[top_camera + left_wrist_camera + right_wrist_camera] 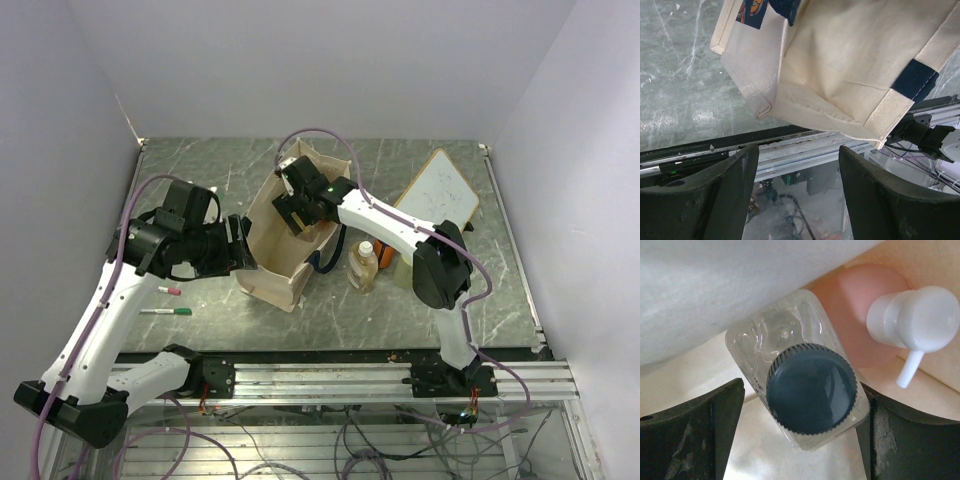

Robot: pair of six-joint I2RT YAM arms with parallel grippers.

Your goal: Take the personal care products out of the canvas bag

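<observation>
The beige canvas bag stands open in the middle of the table. My right gripper reaches down inside it. In the right wrist view the right gripper is open around the clear squarish dark-capped bottle: the right finger touches it, the left stands apart. The pink bottle with a white pump cap lies beside it. The yellowish bottle, the orange bottle and the pale wide-lidded bottle stand outside, right of the bag. My left gripper is open and empty at the bag's left wall.
A red marker and a green marker lie at the left front. A wood-framed whiteboard lies at the back right. The aluminium rail runs along the near table edge. Walls close in on three sides.
</observation>
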